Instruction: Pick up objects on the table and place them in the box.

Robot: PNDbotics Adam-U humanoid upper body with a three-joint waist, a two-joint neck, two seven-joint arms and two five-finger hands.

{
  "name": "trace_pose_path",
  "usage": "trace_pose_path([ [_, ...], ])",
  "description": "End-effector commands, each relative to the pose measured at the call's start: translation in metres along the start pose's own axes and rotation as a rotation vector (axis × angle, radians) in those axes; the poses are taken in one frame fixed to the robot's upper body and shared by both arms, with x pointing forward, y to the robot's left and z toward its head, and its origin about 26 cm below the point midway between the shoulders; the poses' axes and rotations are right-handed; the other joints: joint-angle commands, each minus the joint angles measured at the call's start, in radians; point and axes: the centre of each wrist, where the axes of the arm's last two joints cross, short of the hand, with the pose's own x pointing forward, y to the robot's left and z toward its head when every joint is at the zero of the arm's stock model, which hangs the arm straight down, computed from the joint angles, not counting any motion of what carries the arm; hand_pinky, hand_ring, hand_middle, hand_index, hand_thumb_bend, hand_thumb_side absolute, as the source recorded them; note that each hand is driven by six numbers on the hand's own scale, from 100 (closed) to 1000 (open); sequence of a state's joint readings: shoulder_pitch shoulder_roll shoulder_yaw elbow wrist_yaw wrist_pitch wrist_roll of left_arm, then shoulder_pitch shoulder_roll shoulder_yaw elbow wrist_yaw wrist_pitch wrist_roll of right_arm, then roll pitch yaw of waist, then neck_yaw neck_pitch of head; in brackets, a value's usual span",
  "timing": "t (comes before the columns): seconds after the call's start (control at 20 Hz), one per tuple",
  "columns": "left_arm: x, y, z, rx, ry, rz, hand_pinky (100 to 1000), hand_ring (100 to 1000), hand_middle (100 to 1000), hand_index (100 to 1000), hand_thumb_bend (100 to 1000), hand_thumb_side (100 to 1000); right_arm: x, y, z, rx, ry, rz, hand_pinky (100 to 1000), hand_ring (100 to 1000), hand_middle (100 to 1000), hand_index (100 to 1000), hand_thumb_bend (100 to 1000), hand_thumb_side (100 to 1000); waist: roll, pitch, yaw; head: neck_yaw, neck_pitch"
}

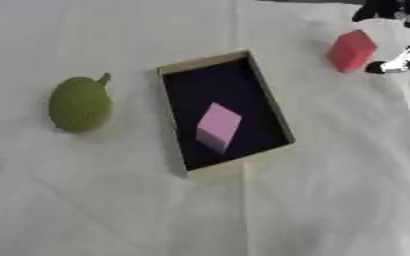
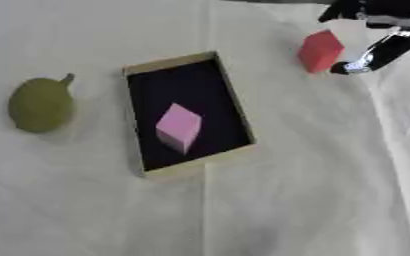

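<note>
Red block (image 2: 320, 50) sits near the cloth-covered table's (image 2: 270, 210) far right corner, right hand (image 2: 379, 50) just beside it, fingers apart and empty; it should straddle opposite faces before closing.

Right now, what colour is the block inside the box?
Pink. The block lies in the dark-bottomed box; the left eye view shows it best.
</note>
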State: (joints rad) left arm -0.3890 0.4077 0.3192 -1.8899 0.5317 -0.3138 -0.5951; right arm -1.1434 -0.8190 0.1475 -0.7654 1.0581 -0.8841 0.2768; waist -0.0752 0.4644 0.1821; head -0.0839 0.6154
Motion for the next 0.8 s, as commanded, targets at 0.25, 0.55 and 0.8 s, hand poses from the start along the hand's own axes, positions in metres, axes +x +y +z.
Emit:
trace_pose_path([
  [0.25,0.017,0.014,-0.065,0.051,-0.252,-0.059,832,920,857,890,100,672,-0.006,-0.002,0.010,0.024,0.005,0.014,904,970,907,974,425,728,0.025,-0.058,0.015,-0.031,0.022],
  [0.55,0.027,0.017,-0.121,0.195,-0.414,-0.035,865,947,900,932,100,580,-0.002,0.004,0.002,0.056,-0.008,0.011,904,968,909,977,428,729,0.044,-0.079,0.022,-0.052,0.042],
  [0.8,0.031,0.025,-0.154,0.235,-0.476,-0.026,869,947,912,950,100,569,-0.001,0.009,-0.001,0.080,-0.007,0.010,906,976,914,978,431,730,0.059,-0.091,0.029,-0.067,0.055],
])
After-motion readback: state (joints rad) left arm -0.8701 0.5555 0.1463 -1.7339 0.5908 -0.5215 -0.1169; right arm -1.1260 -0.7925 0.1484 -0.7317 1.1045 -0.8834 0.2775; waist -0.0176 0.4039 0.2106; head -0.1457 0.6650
